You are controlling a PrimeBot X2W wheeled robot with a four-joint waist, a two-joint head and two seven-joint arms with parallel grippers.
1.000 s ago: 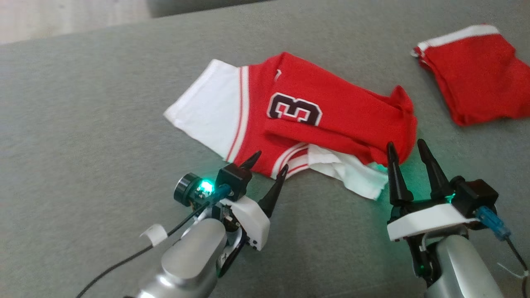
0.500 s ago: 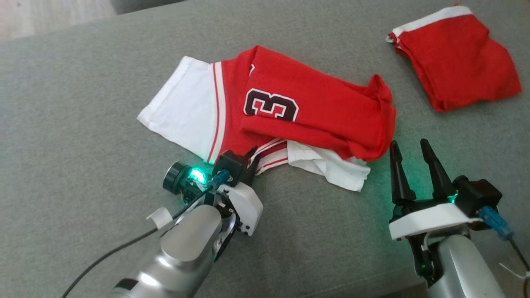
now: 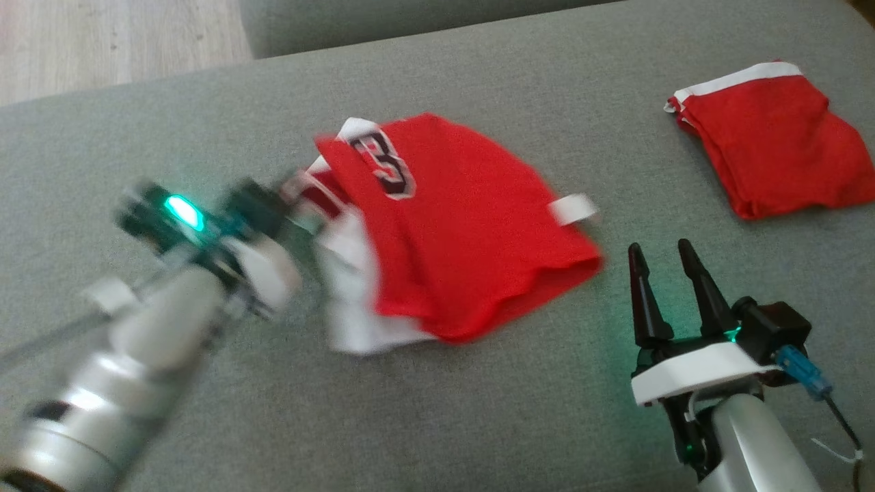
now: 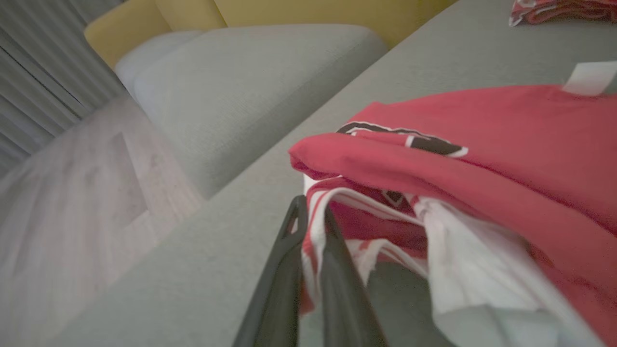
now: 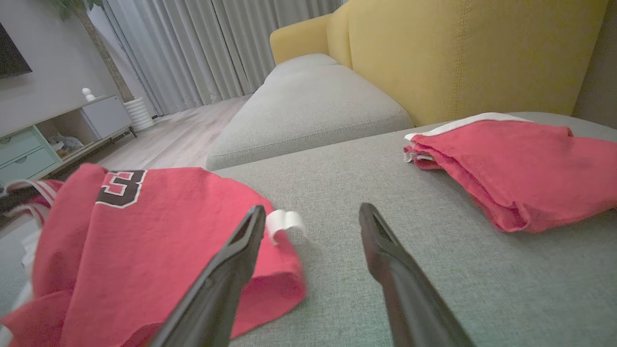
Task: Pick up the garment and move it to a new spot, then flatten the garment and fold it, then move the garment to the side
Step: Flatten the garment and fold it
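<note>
Pincers sit nearest: the right pincer (image 3: 660, 249) stands spread and empty on the near right of the grey cushion (image 3: 478, 424), its tips just short of the hem of the garment (image 3: 472, 239). To the left, the left pincer (image 4: 313, 210), blurred in the head view, is clenched on the garment's white-and-red striped edge, which is raised off the cushion. The garment, red with a black number 3, lies bunched mid-cushion, a white tag (image 3: 573, 208) at its right side. Farther right, a second red garment (image 3: 772, 154) lies folded, well apart. Beyond are a wooden floor (image 3: 102, 41) and a yellow sofa back (image 5: 458, 53).
</note>
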